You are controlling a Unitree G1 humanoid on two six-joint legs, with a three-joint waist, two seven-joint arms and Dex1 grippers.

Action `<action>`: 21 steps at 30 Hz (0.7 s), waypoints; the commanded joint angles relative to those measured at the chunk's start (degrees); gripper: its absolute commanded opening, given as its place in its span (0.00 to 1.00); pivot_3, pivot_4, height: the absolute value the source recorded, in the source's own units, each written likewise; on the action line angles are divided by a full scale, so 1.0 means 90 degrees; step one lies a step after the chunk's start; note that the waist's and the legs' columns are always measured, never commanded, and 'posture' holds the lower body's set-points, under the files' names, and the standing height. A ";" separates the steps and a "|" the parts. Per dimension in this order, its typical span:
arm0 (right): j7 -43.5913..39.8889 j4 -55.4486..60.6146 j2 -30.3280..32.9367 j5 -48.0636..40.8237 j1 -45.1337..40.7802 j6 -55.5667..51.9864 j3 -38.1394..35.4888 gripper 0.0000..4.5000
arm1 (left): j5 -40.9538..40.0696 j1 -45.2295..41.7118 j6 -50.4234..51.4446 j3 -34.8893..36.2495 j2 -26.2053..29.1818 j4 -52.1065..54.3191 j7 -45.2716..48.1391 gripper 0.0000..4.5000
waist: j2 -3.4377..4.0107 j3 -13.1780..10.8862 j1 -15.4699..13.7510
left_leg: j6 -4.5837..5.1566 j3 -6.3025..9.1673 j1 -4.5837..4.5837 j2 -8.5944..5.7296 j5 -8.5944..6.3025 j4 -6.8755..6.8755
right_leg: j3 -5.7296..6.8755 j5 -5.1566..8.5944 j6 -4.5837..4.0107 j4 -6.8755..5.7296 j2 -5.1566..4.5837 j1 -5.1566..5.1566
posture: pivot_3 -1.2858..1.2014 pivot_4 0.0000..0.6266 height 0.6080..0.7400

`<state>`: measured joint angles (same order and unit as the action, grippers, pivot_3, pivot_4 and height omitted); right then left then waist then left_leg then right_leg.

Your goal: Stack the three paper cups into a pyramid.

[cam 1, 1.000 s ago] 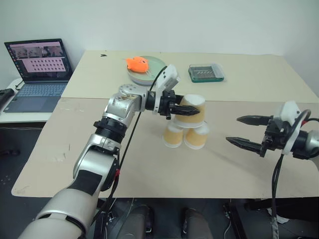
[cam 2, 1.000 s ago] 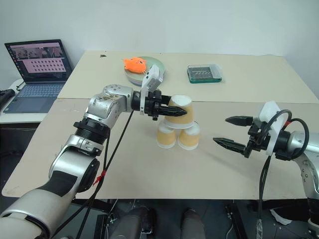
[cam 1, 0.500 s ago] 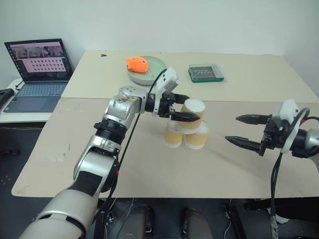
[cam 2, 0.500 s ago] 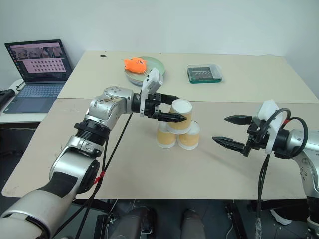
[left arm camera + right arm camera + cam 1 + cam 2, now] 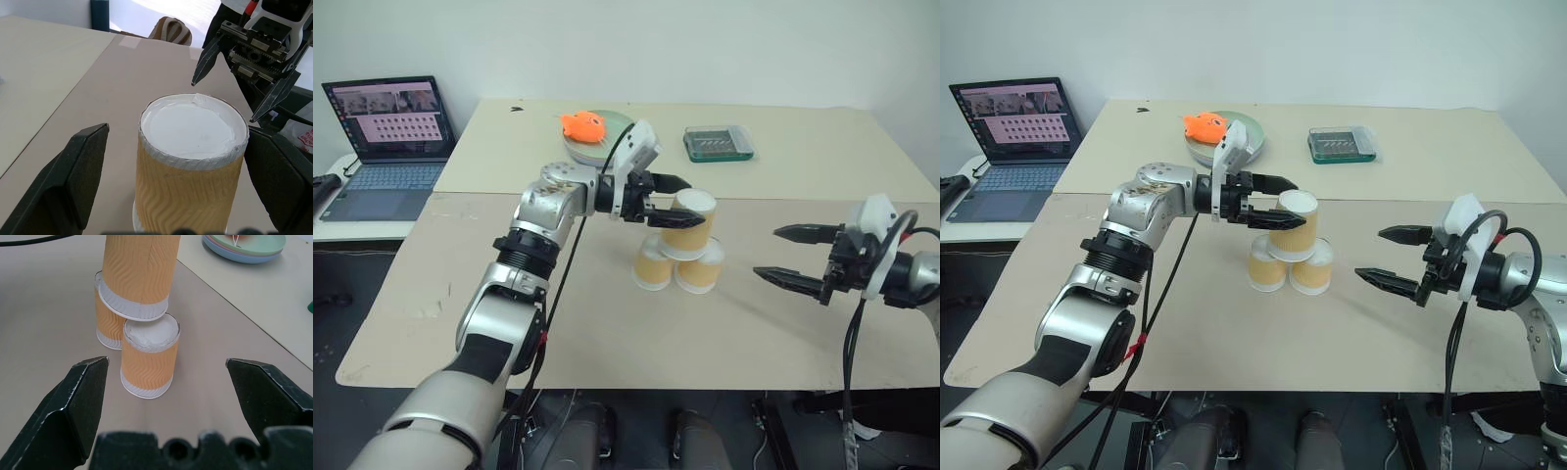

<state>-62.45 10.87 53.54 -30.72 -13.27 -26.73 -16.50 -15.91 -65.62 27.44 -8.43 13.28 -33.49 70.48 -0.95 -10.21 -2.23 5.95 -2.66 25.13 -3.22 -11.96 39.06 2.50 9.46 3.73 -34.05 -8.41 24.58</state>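
The table [image 5: 607,333] is being taken up at its middle by the three cups, all upside down, tan-orange with wavy ribbing, white bands at the rims and white bases facing up. Two are being stood side by side and touching: the left cup [image 5: 652,266] and the right cup [image 5: 699,268]. The top cup [image 5: 688,222] is being carried on both of them, across the gap between their bases.

The left gripper [image 5: 672,202] is being held level around the top cup, reaching in from 9 o'clock, with its jaws spread wide: one finger is being kept at the cup's 11 o'clock side and the other at its 7 o'clock side. In the left wrist view a clear gap is being shown between the left finger [image 5: 80,171] and the cup wall, so the cup is released and nothing is being gripped.

The right gripper [image 5: 781,255] is being held at 3 o'clock from the stack, well apart from it, pointing toward it with its jaws wide apart and empty.

At 12 o'clock, on the far table, a plate [image 5: 615,131] with an orange toy [image 5: 582,125] and a green tray [image 5: 719,143] are being seen; a laptop [image 5: 386,142] is being shown at 10 o'clock.

The left cup is being partly hidden behind the top cup in the right wrist view, and whether the top cup is being seated level cannot be told.
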 commanded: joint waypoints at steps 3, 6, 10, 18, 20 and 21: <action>-0.0033 0.0069 0.0016 -0.0151 -0.0143 0.0055 -0.0134 1.00 | -0.0096 -0.0232 -0.0062 0.0127 -0.0014 0.0236 -0.0026 0.99 | 0.0000 0.0000 0.0002 | 0.0000 0.0000 0.0000 0.0000 0.0000 0.0000 | 0.0000 0.0000 0.0000 0.0000 0.0000 0.0000 | 0.52 0.24 1.00; -0.0040 0.0051 0.0011 -0.0143 -0.0131 0.0070 -0.0133 1.00 | -0.0071 -0.0244 -0.0104 0.0130 -0.0027 0.0144 -0.0052 0.99 | 0.0000 0.0000 0.0001 | 0.0000 0.0000 0.0000 0.0000 0.0000 0.0000 | 0.0000 0.0000 0.0000 0.0000 0.0000 0.0000 | 0.52 0.24 1.00; -0.0040 0.0060 0.0002 -0.0146 -0.0135 0.0067 -0.0126 1.00 | -0.0073 -0.0279 -0.0119 0.0167 -0.0027 0.0092 -0.0103 0.99 | 0.0000 0.0000 0.0002 | 0.0000 0.0000 0.0000 0.0000 0.0000 0.0001 | 0.0000 0.0000 0.0000 0.0000 0.0000 0.0000 | 0.52 0.24 1.00; -0.0067 0.0017 0.0003 -0.0138 -0.0163 0.0078 -0.0135 1.00 | -0.0291 -0.0495 0.0136 0.0432 0.0069 0.0245 -0.0124 0.99 | 0.0000 0.0000 0.0000 | 0.0000 0.0000 0.0000 0.0000 0.0000 0.0002 | 0.0000 0.0000 0.0000 -0.0001 0.0000 0.0000 | 0.52 0.24 1.00; -0.0075 -0.0007 0.0004 -0.0124 -0.0179 0.0091 -0.0132 1.00 | -0.0292 -0.0529 0.0134 0.0438 0.0099 0.0285 -0.0128 0.99 | 0.0000 0.0000 0.0002 | 0.0001 0.0000 0.0000 0.0000 0.0000 0.0003 | 0.0000 0.0000 0.0001 0.0000 0.0000 0.0000 | 0.52 0.24 1.00; -0.0080 -0.0014 0.0004 -0.0122 -0.0184 0.0095 -0.0134 1.00 | -0.0303 -0.0534 0.0148 0.0437 0.0111 0.0320 -0.0123 0.99 | 0.0000 0.0000 0.0003 | 0.0001 0.0000 0.0000 -0.0001 0.0000 0.0003 | 0.0000 0.0000 0.0001 0.0000 0.0000 0.0000 | 0.52 0.24 1.00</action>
<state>-63.08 10.38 53.40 -30.73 -13.51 -26.70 -16.49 -17.77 -69.02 28.80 -5.39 14.04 -32.98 69.32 -0.95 -10.21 -2.20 5.95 -2.66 25.14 -3.22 -11.97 39.09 2.50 9.45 3.73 -34.06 -8.40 24.58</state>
